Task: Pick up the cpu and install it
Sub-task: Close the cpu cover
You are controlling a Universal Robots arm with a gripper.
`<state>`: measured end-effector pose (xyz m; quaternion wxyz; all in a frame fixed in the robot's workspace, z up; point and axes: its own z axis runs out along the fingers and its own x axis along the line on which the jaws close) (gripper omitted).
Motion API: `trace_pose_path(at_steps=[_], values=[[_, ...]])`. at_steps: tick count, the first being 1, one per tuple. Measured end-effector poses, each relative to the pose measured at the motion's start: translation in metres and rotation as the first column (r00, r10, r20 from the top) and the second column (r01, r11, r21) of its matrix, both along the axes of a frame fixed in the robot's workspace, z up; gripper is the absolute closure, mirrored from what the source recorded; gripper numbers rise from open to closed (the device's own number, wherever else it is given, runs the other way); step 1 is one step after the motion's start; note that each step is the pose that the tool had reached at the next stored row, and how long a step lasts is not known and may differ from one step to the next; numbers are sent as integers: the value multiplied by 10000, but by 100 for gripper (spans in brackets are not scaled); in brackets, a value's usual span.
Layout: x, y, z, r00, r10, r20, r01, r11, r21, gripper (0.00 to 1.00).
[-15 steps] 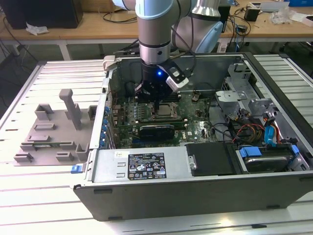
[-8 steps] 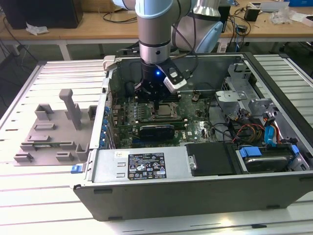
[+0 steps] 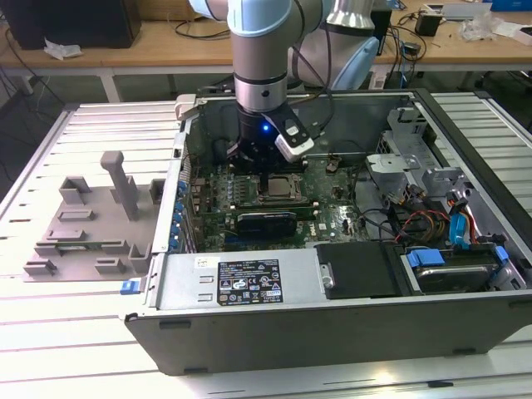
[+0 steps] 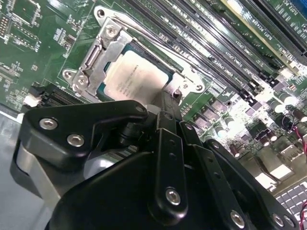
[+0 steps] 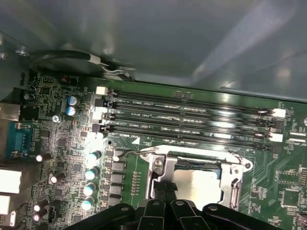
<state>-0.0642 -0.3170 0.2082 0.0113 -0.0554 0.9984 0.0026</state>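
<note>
- The grey-and-blue robot arm [image 3: 262,58] is reaching down into the open grey metal computer case [image 3: 249,332], which is sitting on the pale slatted worktop [image 3: 50,349].
- The cpu [image 4: 136,79], a small flat square chip with a silvery-white metal top, is lying flat inside the dark square metal-framed socket [image 4: 93,62]. That socket is sitting on the green motherboard [image 5: 62,143], just beside the row of long black memory slots [image 5: 192,115].
- The black claw [image 5: 164,188] is hanging right over that socket, drawn in narrow with its tips together at the chip's edge. Nothing is showing between them, so I'm reading it as gripping nothing.
- Whether those tips are pressing on the chip or hovering just clear of it, I cannot tell.
- The grey plastic tray with moulded blocks [image 3: 83,229] is sitting outside the case on the exterior view's left, well apart from the claw.
- Judging the progress: the pick-up and the carry are looking done, and the chip is looking seated square in its frame — the placing is at or near its end.
- I cannot tell whether the socket's frame is latched down over the chip — that part of the install is looking unsettled.
</note>
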Motion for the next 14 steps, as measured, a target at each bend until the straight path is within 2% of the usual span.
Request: trace_pose_path(at_steps=[7, 14], values=[[-1, -1, -35, 10000, -12, -3, 12, 10000, -4, 89], [57, 0, -37, 10000, -8, 5, 8, 10000, 1, 89]])
